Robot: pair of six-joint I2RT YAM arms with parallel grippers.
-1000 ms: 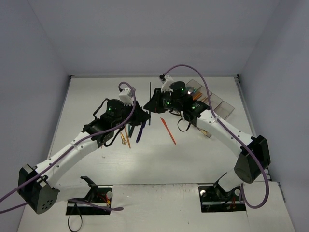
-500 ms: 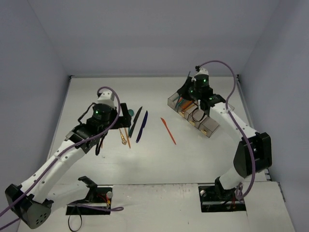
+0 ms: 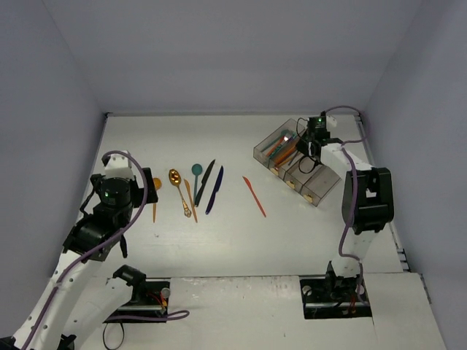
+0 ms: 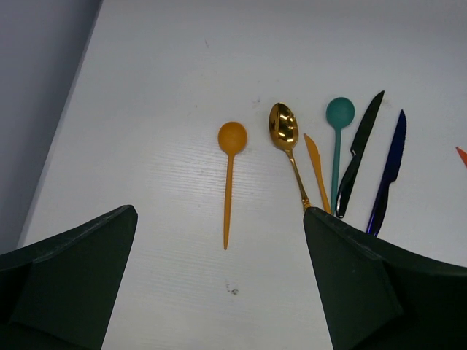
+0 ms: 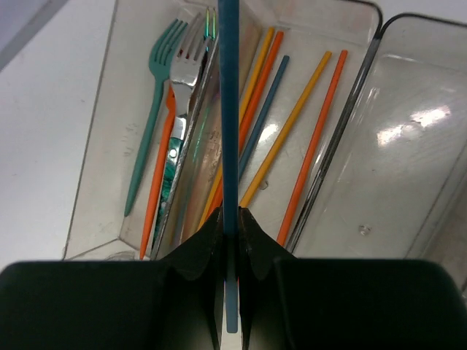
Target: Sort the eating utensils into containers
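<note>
Cutlery like this should handle light, stiff and slick. Each piece lies flat on the tabletop, so a pinch across the narrow handle near its middle looks safest. A grip near one end would probably let the piece swing.

The right hand (image 5: pixel 230 226) is clamped on a thin blue stick (image 5: pixel 228 109), which runs lengthwise above the first bin (image 5: pixel 109 146). That bin is at the 10 o'clock end of the row of bins (image 3: pixel 321 191), and the row sits toward 2 o'clock on the tabletop.

The first bin holds:
- a teal fork (image 5: pixel 149 109) along its 9 o'clock side
- a silver fork (image 5: pixel 188 55) beside the teal one
- an orange handle partly under them
- several slim orange sticks (image 5: pixel 317 138) and a blue one, slanting toward 1 o'clock

The next bin, at 3 o'clock in the wrist view, shows only glare on its floor. The far bins look empty.

The left hand (image 4: pixel 219 292) is spread wide and holds nothing, hanging over the tabletop at about 9 o'clock. Ahead of it lie, from 9 toward 3 o'clock:
- an orange spoon (image 4: pixel 230 168)
- a gold spoon (image 4: pixel 284 131)
- an orange knife (image 4: pixel 317 171), close against the gold spoon's handle
- a teal spoon (image 4: pixel 338 124)
- a black knife (image 4: pixel 359 157)
- a navy knife (image 4: pixel 389 164)

A second orange knife (image 3: pixel 254 197) lies apart, near the centre. The gold spoon looks the slipperiest, and its crowded handle leaves little room for a finger.
</note>
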